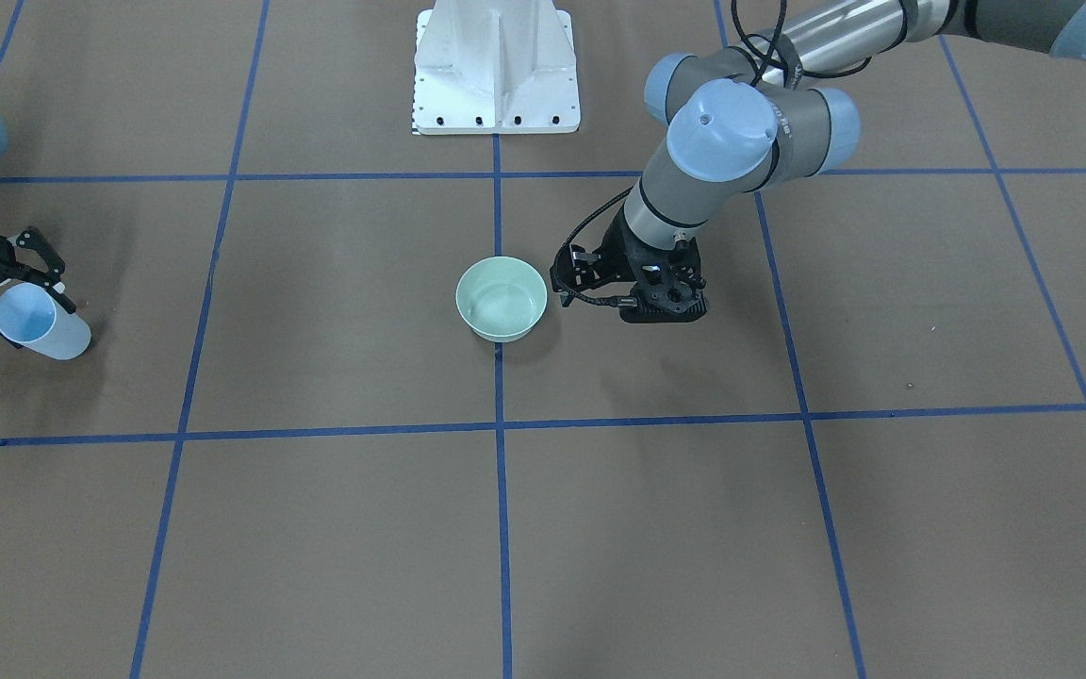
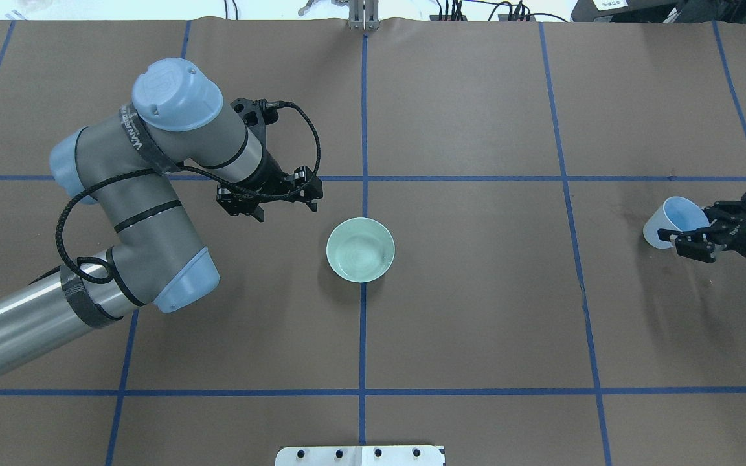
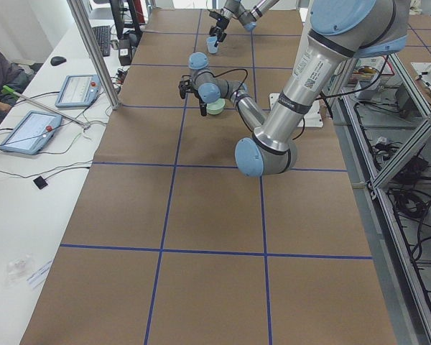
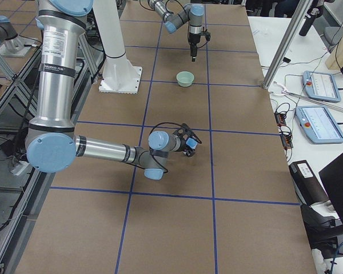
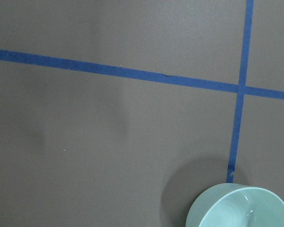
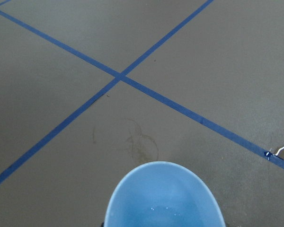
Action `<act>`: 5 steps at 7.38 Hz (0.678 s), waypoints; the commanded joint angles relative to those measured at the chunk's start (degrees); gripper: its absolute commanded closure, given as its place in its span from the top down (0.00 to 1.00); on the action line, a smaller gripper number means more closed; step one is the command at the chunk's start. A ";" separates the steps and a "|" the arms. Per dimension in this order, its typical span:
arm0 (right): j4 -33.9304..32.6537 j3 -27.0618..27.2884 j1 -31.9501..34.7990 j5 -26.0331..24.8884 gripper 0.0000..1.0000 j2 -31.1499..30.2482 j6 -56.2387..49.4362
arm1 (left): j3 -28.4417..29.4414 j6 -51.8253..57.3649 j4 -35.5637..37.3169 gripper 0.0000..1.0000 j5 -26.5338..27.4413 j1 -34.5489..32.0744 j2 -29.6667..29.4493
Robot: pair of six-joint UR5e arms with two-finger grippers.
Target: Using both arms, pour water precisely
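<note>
A pale green bowl stands upright at the table's middle, on a blue tape line. My left gripper points down beside the bowl, apart from it, open and empty; the left wrist view shows the bowl's rim at its lower right. My right gripper is shut on a light blue cup, held tilted above the table on the right. Faint whitish glints of water show inside the cup.
A white bolted pedestal stands at the robot's edge of the brown table, which has a blue tape grid. Below the cup there is a dark damp stain, and a small droplet glints on the tape.
</note>
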 commanded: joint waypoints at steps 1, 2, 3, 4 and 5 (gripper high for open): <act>-15.00 5.20 0.10 -0.57 0.51 7.03 -0.08 | -0.67 0.26 0.00 1.00 0.00 -1.85 0.16; -21.25 5.74 0.02 -1.96 0.51 11.24 -0.08 | -1.80 0.78 -0.17 1.00 0.00 -3.35 2.42; -28.10 6.27 -0.59 -3.72 0.51 15.72 -0.25 | -3.73 3.49 -0.35 1.00 0.00 -5.19 5.67; -33.82 9.14 -3.82 -7.21 0.51 17.16 -0.25 | -5.66 9.26 -0.26 1.00 0.00 -6.16 9.70; -41.97 14.65 -7.77 -12.73 0.51 18.39 -0.43 | -6.81 14.71 -0.44 1.00 -0.18 -7.83 13.48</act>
